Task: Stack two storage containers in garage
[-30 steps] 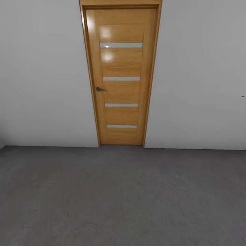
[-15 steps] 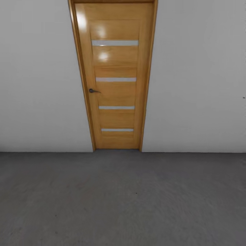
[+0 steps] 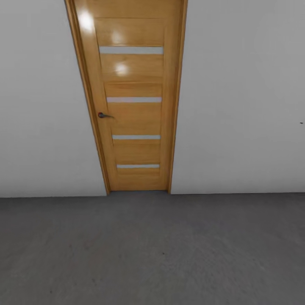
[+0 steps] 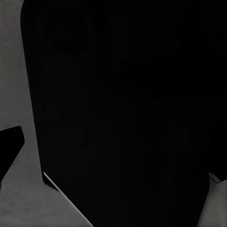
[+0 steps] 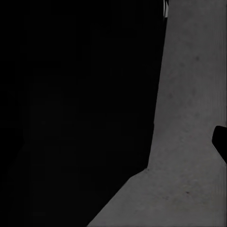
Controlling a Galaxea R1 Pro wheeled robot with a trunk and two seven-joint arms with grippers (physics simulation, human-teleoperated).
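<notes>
Door (image 3: 131, 101), wooden, shut, far wall; concrete floor (image 3: 152, 250) near. Tool states: cannot tell. Approach squarely, stop short.

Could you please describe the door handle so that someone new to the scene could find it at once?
A closed honey-coloured wooden door is set in the pale wall above the grey concrete floor. On its left edge, about mid-height, sits the door handle, a small dark lever unlike the four pale horizontal strips.

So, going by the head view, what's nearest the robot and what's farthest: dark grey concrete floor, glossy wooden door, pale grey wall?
1. Dark grey concrete floor: stretching ahead at the bottom.
2. Glossy wooden door, centre-left, and pale grey wall on both sides of it: flush, too close to call.
</notes>
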